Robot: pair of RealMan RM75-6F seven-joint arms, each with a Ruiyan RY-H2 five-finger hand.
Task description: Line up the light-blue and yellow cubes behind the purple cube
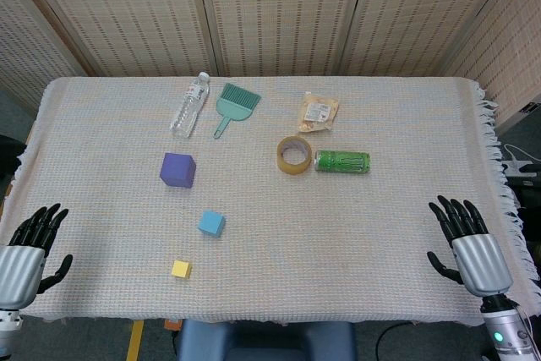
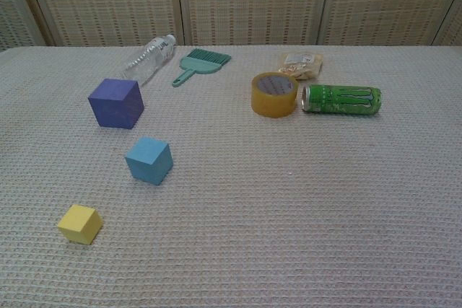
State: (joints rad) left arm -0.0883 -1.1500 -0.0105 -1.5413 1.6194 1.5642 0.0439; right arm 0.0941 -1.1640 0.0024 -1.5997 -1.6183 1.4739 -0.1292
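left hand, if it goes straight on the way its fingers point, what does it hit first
Probably nothing nearby: the left hand points up the table's left side, and the purple cube sits off to its right. The way looks free, though depth is uncertain.

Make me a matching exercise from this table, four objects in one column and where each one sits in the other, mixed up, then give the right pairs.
Objects:
1. purple cube
2. yellow cube
3. green can
4. water bottle

Places:
A. lying on its side next to the tape roll
B. nearest the front table edge
C. lying beside the teal brush
D. just beyond the light-blue cube

Pairs: 1-D, 2-B, 3-A, 4-C
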